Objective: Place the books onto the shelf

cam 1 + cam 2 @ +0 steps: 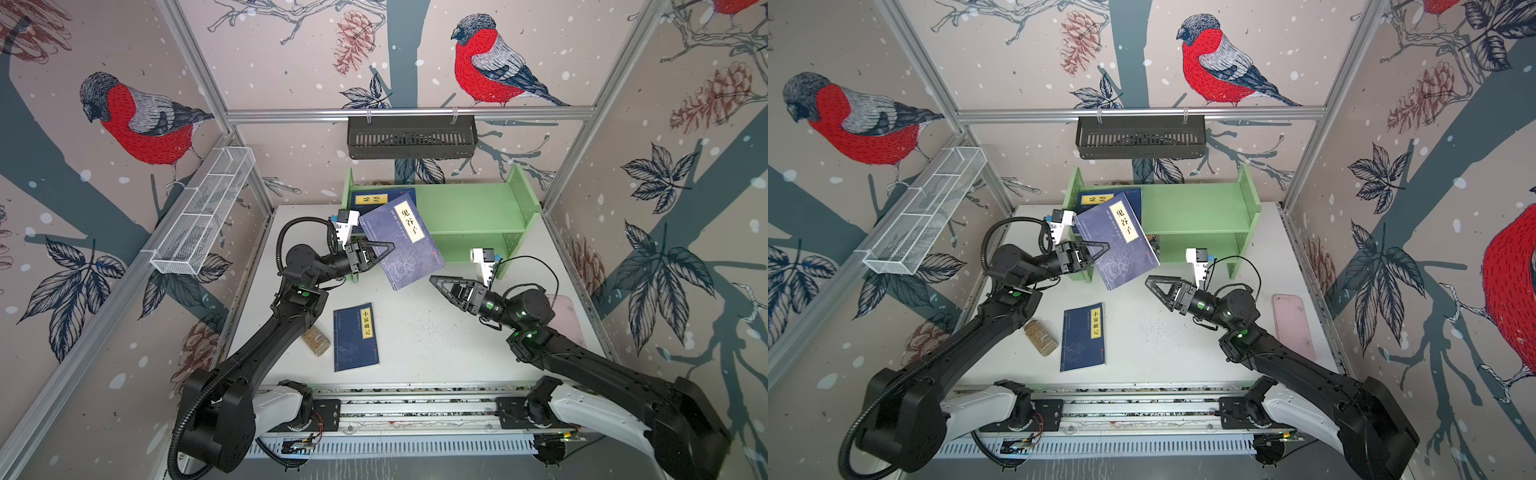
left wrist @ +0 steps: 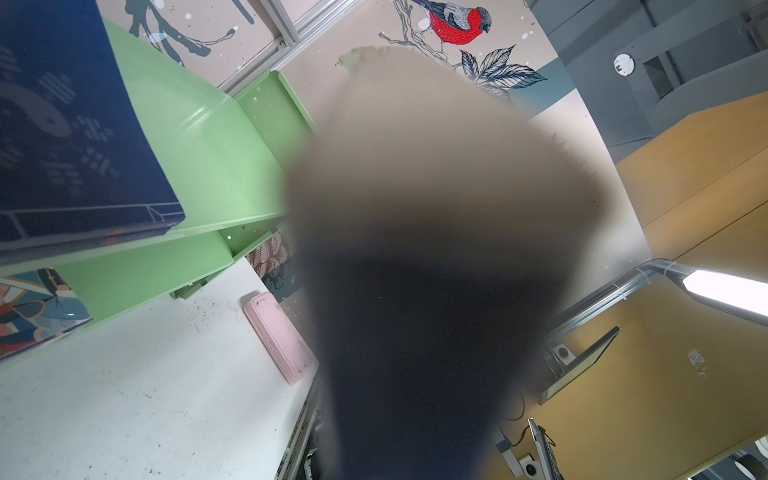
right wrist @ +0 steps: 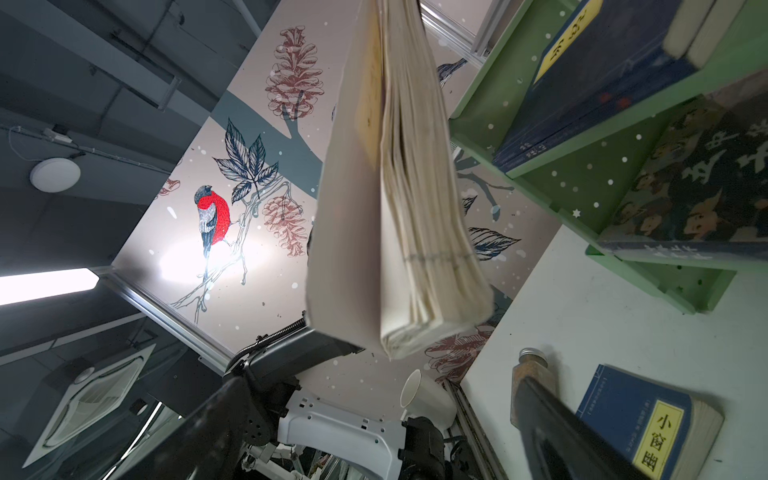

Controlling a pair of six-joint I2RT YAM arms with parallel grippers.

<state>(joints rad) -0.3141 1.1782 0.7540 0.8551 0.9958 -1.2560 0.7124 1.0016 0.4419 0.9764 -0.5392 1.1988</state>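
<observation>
— Bird-print walls boxed in the white table point(image 1: 436, 345); which step was it?
— The left gripper point(image 1: 380, 251) pinched a navy book point(image 1: 401, 241), tilted before the green shelf point(image 1: 465, 199); the right gripper point(image 1: 441, 284) hung spread, empty. Next likely called for handing it to the right gripper. A second book point(image 1: 355, 336) lay flat on the table.

Wallpaper point(image 1: 291, 62) with red-breasted birds point(image 1: 486, 62), pine cones and leaves covers three walls inside an aluminium frame point(image 1: 407, 113). A black basket point(image 1: 411, 141) hangs on the back rail, a white mesh basket point(image 1: 203, 212) on the left. The table point(image 1: 436, 332) is white. A strip light point(image 3: 45, 286) glows beyond.
</observation>
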